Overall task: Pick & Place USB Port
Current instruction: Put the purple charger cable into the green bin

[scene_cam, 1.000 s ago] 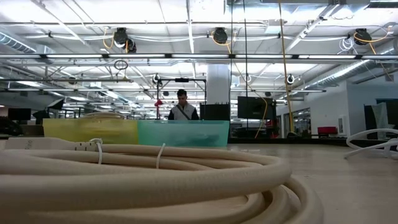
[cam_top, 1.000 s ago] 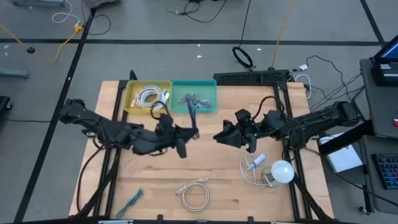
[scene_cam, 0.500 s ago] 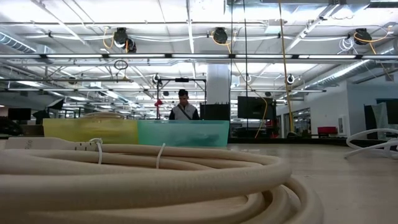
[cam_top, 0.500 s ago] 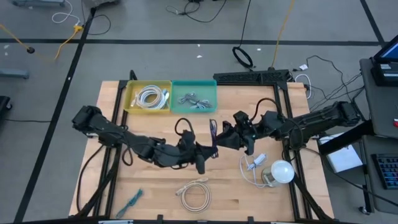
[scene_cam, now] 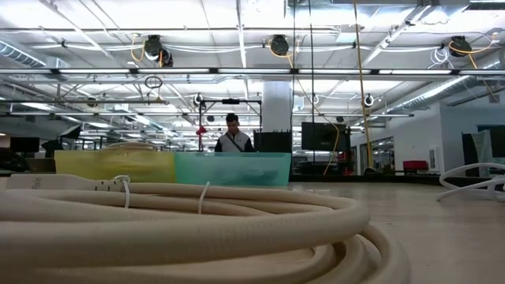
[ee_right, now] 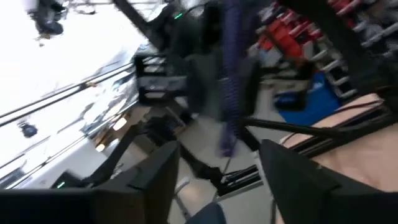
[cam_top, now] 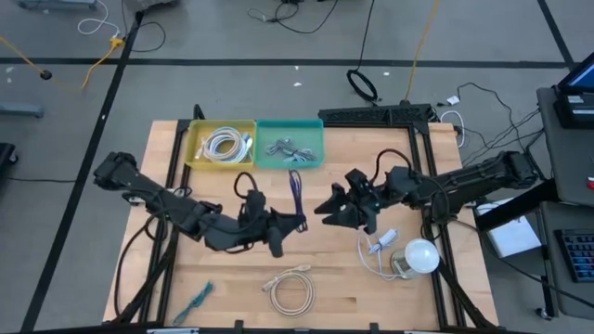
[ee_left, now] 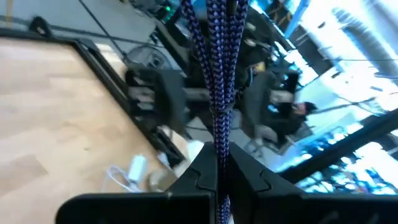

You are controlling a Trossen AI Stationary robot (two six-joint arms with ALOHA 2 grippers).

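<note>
A purple braided USB cable [cam_top: 295,190], folded into a bundle of strands, is held near the table's middle by my left gripper [cam_top: 295,223], which is shut on it. In the left wrist view the cable [ee_left: 219,74] runs away from the fingers, with my right gripper [ee_left: 208,99] standing open just beyond it. From above, my right gripper [cam_top: 325,211] is a little to the cable's right and touches nothing. In its own wrist view the cable [ee_right: 230,87] shows blurred ahead of the spread fingers. My left gripper pinches the cable bundle's near end [ee_left: 217,163] between its two fingers, several strands together. The fingers come about level from the table's left. The rest of the bundle [cam_top: 295,181] stretches from the fingers toward the far edge.
A yellow bin [cam_top: 221,144] with a white cable and a teal bin [cam_top: 290,147] with bundled grey cables stand at the far edge. A cream cable coil [cam_top: 292,289] and a blue-green bundled cable lie near the front, a white charger and bulb [cam_top: 413,255] at the right. A person [scene_cam: 231,136] stands far behind.
My left gripper carried the cable from beside the teal bin toward the table's near right, up to my right gripper, then drew back a little to the left. My right gripper, which was at the cable half a second ago, has opened and now stands apart from it.
</note>
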